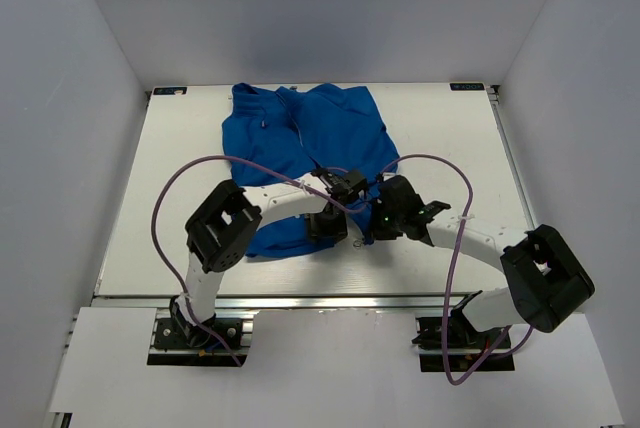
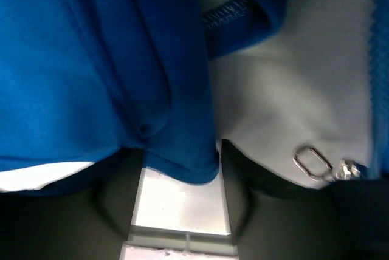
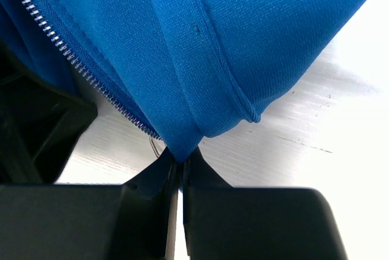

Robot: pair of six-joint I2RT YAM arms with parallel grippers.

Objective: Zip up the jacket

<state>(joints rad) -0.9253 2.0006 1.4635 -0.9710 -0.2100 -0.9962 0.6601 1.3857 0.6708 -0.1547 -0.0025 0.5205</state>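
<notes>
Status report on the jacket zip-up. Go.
Right hand shut on hem of royal-blue soft fabric jacket. Left hand open around a blue fold. Zipper open near hem, small silvery ring pull ungrasped. No obstruction seen.

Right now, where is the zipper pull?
In the left wrist view, the silvery zipper pull lies at lower right over the white table top, just left of the blue zipper edge.
</notes>
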